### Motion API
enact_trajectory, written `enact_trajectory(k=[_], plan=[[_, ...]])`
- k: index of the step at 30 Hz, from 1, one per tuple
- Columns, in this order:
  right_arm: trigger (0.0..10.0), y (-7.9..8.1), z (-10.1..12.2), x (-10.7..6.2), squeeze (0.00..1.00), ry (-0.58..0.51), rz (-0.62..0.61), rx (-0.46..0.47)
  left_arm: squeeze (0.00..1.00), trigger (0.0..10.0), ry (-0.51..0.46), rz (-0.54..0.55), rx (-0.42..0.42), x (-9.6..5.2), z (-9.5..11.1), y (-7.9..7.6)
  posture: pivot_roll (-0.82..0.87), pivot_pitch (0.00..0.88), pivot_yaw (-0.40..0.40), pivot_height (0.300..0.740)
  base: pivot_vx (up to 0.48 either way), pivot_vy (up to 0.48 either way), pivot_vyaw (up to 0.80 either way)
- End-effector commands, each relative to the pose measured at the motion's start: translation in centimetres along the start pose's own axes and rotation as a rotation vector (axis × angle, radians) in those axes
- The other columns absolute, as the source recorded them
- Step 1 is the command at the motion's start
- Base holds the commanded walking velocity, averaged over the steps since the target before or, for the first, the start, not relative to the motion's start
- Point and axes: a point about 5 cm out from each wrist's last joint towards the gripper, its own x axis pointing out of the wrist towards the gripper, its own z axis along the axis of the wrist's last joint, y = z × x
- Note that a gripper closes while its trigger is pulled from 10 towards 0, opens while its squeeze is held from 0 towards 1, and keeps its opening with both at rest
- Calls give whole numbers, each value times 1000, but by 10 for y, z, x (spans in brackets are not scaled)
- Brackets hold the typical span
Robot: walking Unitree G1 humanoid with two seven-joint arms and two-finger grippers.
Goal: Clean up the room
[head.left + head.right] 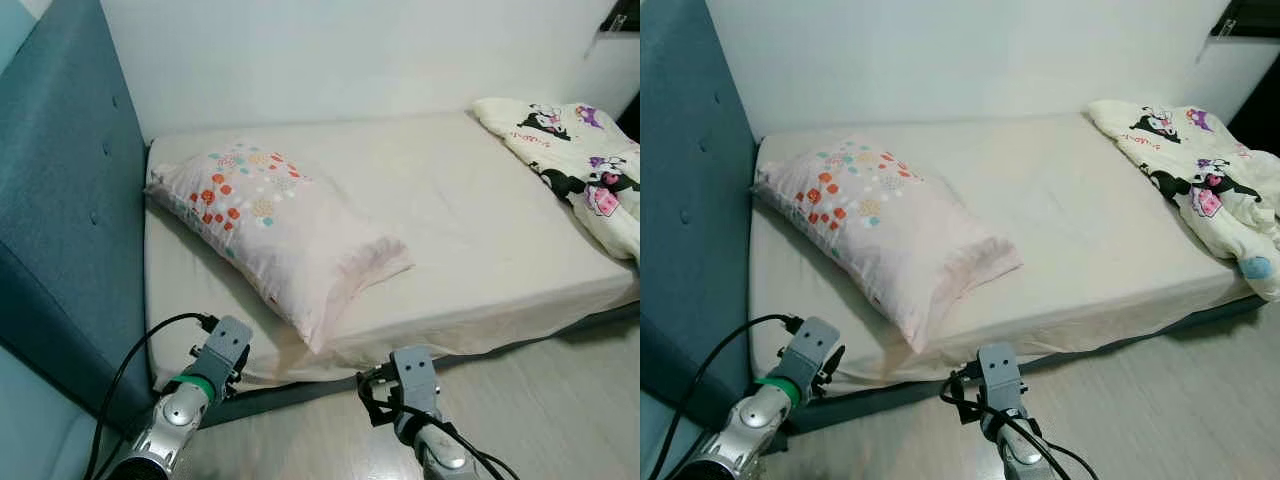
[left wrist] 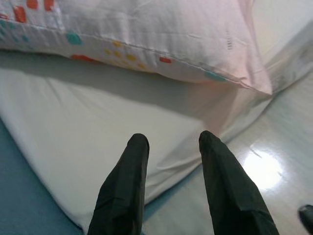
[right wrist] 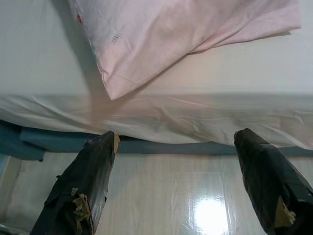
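A pink pillow (image 1: 272, 232) with coloured dots lies askew on the bed (image 1: 470, 210), one corner hanging past the front edge. A white cartoon-print blanket (image 1: 585, 170) is bunched at the bed's far right end. My left gripper (image 2: 170, 142) hovers open just before the mattress's front left edge, below the pillow (image 2: 146, 34). My right gripper (image 3: 173, 139) is wide open over the floor, in front of the bed edge under the pillow's hanging corner (image 3: 110, 90). Neither holds anything. Both arms (image 1: 215, 370) (image 1: 412, 385) show low in the head views.
A teal padded headboard (image 1: 70, 200) rises on the left. A white wall (image 1: 350, 60) backs the bed. Pale glossy wood floor (image 1: 540, 410) runs along the bed's front. A dark object (image 1: 630, 115) stands at the far right.
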Motion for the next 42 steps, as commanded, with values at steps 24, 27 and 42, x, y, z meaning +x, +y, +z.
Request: enact_trajectory(k=[24,27,42], plan=[[10000,1,-12,-6,0,40,-5,20,0,10000,59,-13,5,-7,-17,-5,36,32,-6,740,0,0,0],[10000,1,-11,-5,0,41,-3,17,0,10000,56,-14,10,-7,-17,-6,40,23,-8,740,0,0,0],[10000,0,-10,-4,0,47,6,7,0,10000,45,-24,8,-5,-14,-9,39,17,-10,740,0,0,0]])
